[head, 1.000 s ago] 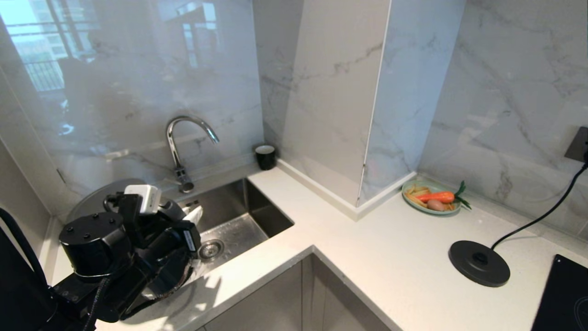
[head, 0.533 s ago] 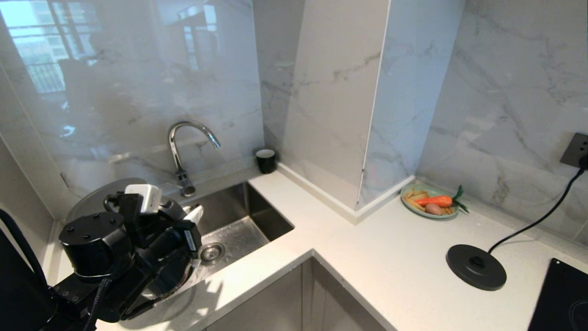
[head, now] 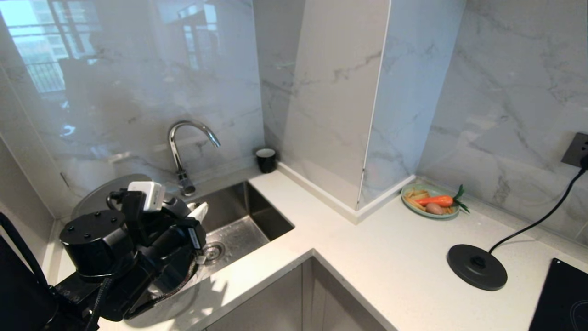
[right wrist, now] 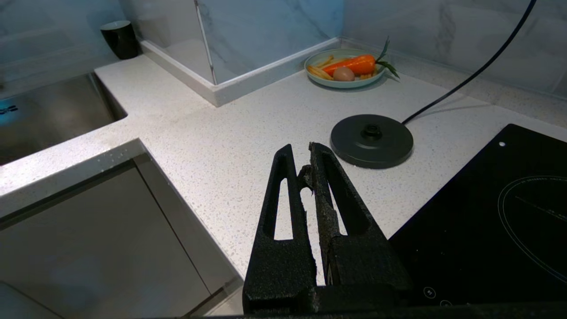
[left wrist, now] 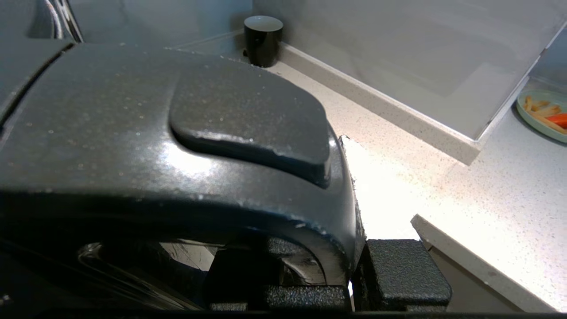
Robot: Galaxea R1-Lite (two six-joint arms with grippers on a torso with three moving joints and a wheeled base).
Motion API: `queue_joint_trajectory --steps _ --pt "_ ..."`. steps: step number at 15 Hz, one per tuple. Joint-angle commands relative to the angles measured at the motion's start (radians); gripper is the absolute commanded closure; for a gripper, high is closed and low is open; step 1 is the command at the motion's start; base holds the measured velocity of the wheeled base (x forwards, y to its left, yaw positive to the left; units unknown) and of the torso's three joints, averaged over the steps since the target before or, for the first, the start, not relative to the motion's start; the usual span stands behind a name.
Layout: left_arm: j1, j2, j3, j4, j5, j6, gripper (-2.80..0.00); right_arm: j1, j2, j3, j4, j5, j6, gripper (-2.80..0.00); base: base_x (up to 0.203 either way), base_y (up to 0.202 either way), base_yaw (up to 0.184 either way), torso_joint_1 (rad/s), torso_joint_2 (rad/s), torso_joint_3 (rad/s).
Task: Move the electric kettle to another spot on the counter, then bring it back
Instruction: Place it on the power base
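Beside sink (head: 239,225) | left gripper (left wrist: 350,283) clamps electric kettle (left wrist: 177,146) handle | right gripper (right wrist: 305,168) closed

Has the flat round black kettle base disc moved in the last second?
No. The black base disc sits the same way from the green plate; only the camera shifted.

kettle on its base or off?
Off. The base disc sits bare on the counter; the left gripper holds the electric kettle by the sink.

Glossy grey-veined marble walls (head: 330,101) mirror a bright window (head: 50,41) above grey cabinet doors (head: 275,299).
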Motion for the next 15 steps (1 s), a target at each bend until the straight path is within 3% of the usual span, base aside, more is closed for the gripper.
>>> queue_joint_trajectory --steps 1,15 --pt "-0.001 -0.004 -0.008 -0.008 0.006 0.001 0.00 0.000 0.000 0.000 0.000 0.000 0.001 0.00 0.000 0.000 0.000 0.000 0.00 0.000" --pt "-0.041 -0.025 -0.003 -0.006 0.008 0.019 0.00 0.000 0.000 0.000 0.000 0.000 0.002 0.00 0.003 0.008 -0.165 0.002 0.01 0.002"
